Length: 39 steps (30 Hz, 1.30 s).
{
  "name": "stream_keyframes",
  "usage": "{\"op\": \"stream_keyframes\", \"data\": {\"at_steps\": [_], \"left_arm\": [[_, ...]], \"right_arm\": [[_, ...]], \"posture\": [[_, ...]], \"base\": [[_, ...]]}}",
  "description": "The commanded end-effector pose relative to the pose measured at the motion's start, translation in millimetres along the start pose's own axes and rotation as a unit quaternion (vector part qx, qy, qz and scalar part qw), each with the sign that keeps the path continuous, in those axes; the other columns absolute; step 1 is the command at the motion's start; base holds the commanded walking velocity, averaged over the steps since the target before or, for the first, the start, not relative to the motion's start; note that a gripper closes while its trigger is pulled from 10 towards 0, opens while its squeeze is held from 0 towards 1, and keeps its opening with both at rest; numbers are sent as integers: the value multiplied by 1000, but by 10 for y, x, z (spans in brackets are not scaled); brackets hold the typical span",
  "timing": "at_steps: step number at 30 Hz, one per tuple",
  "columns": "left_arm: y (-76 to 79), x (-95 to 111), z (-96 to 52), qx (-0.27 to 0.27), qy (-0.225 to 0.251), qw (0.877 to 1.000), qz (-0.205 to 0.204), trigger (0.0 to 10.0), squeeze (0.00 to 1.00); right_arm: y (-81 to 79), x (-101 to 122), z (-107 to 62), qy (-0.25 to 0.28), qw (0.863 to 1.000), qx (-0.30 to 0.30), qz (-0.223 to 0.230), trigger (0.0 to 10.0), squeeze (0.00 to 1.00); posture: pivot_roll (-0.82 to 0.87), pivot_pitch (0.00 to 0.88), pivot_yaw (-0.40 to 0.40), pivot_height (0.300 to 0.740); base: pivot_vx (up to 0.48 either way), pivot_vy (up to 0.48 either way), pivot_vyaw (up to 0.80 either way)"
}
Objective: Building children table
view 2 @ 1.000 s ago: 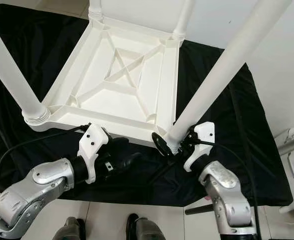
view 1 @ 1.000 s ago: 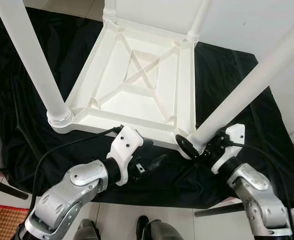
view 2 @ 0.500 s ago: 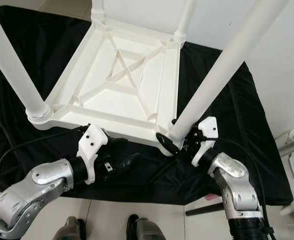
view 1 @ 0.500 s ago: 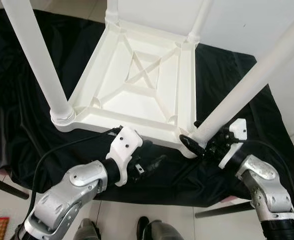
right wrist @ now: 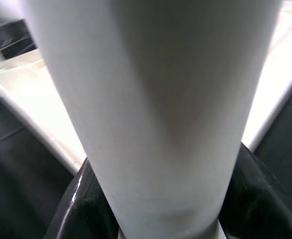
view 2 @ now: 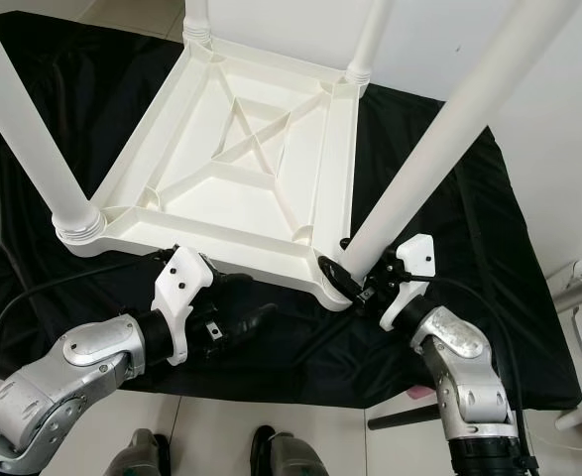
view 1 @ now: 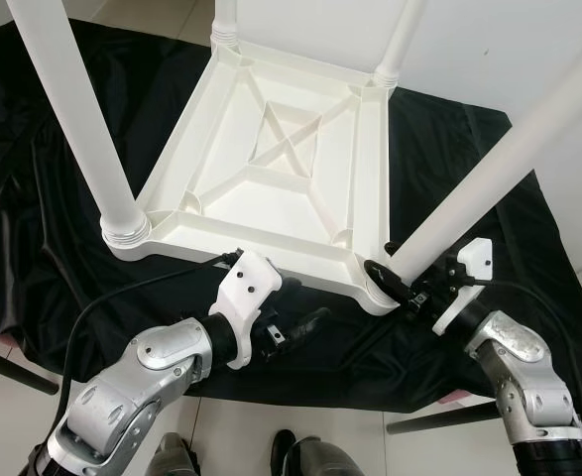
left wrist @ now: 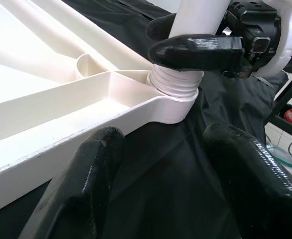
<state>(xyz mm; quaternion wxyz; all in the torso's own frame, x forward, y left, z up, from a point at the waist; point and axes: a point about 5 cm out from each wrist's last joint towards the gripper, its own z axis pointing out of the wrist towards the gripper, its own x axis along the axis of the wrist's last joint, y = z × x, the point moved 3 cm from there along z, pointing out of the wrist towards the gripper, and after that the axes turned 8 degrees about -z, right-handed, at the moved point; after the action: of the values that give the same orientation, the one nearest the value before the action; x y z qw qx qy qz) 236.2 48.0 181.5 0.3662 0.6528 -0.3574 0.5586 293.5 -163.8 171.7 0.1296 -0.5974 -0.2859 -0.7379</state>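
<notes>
Left eye view: right gripper (view 1: 398,285) clamped on table leg (view 1: 474,190) at 4 o'clock, left gripper (view 1: 292,319) fingers apart beside tabletop (view 1: 271,159).

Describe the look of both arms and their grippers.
Both arms are silver metal with rounded joint housings and black cables. Each wrist carries a white plastic bracket. The left gripper and right gripper each have two long, glossy black fingers with rounded tips.
</notes>
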Motion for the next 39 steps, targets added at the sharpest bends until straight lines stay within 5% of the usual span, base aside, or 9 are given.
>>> {"op": "stream_keyframes", "data": {"at_steps": [1, 13, 23, 24, 25, 28, 29, 31, 39], "left_arm": [[75, -16, 3, -25, -3, 1000, -2, 10000, 0], [33, 7, 8, -14, 2, 1000, 1, 10000, 0], [23, 17, 7, -11, 4, 1000, 3, 10000, 0], [20, 17, 7, -10, 4, 1000, 3, 10000, 0], [16, 21, 9, -10, 5, 1000, 3, 10000, 0], [13, 23, 10, -10, 5, 1000, 3, 10000, 0], [9, 27, 15, -11, 6, 1000, 3, 10000, 0], [3, 34, 27, -11, 7, 1000, 4, 10000, 0], [-17, 53, 21, -7, 9, 1000, 7, 10000, 0]], "right_arm": [[-20, -108, -22, -35, 998, -48, 20, 0, 0], [-199, -228, 44, -79, 973, -209, 50, 0, 0], [-298, -210, 145, -97, 953, -280, 65, 0, 0], [-274, -208, 131, -96, 948, -293, 76, 2039, 0], [-255, -212, 126, -108, 946, -299, 63, 10000, 0], [-254, -208, 129, -114, 948, -293, 45, 10000, 0], [-267, -143, 136, -87, 958, -267, 51, 10000, 1000], [-264, -49, 139, -48, 973, -221, 51, 10000, 1000], [-45, 60, 109, -9, 990, -136, 20, 10000, 1000]], "posture": [[81, 199, -131, 740], [79, 211, -136, 740], [83, 212, -133, 740], [79, 212, -132, 740], [77, 211, -134, 740], [77, 211, -134, 740], [71, 209, -133, 740], [68, 207, -132, 740], [82, 203, -137, 740]], "base": [[0, 0, 0], [0, 0, 0], [0, 0, 0], [0, 0, 0], [0, 0, 0], [0, 0, 0], [0, 0, 0], [0, 0, 0], [0, 0, 0]]}}
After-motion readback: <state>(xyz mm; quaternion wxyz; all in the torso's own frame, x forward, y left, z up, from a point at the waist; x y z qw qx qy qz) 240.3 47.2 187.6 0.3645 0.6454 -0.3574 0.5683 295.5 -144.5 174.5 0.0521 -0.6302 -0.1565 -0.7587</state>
